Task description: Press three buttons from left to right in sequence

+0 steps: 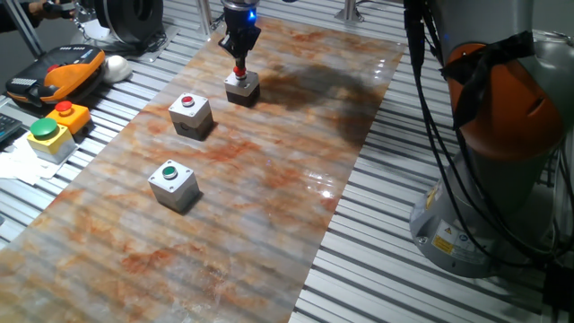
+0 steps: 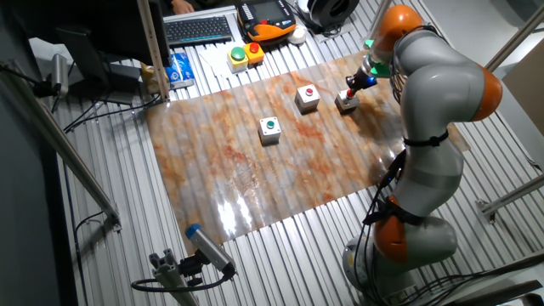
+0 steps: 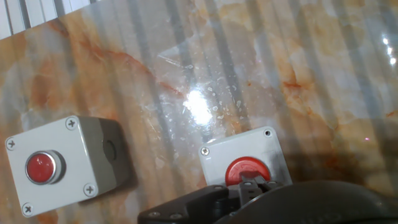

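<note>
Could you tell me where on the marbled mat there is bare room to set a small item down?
The mat is bare on the robot base's side of the button row and at the near end past the green-capped box. It is crowded at the far end, where the hand sits on the far red-capped box, with the middle red-capped box nearby.

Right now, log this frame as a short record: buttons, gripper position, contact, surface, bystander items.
buttons: three grey boxes in a row: green-capped box, middle red-capped box, end red-capped box
gripper position: gripper directly over the end red-capped box
contact: fingertips at the red cap; hand view shows them reaching it
finger state: closed
surface: marbled orange mat on slatted table
bystander items: yellow box with green button, orange box with red button, both off the mat
</note>
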Motion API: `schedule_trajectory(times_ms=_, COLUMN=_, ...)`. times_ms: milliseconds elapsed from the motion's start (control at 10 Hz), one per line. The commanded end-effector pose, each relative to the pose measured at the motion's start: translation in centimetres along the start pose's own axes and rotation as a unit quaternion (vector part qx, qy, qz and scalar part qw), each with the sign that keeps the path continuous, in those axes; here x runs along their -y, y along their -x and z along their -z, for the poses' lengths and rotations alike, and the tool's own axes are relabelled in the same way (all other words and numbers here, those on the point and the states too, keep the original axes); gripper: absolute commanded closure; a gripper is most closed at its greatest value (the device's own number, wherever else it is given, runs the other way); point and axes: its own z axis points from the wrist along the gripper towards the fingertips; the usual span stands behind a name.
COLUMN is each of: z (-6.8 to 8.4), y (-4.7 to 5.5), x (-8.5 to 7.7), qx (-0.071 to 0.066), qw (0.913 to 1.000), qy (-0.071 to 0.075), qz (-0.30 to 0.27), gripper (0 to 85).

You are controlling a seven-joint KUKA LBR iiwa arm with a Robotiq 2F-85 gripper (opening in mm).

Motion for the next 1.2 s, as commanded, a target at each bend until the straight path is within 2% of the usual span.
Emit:
schedule_trajectory(times_ms=0, z=0.0, y=0.0, x=0.0, qx=0.0, qw=1.0, qy=0.0, qz=0.0, gripper=85.0)
schedule_trajectory(times_ms=800, z=-1.6, y=-0.2, x=0.0, qx=0.008, qw=1.0, qy=0.0, qz=0.002, gripper=85.0)
schedule_trajectory(times_ms=1100, z=0.1, y=0.0, x=0.2, qx=-0.003, qw=1.0, qy=0.005, qz=-0.001, gripper=85.0)
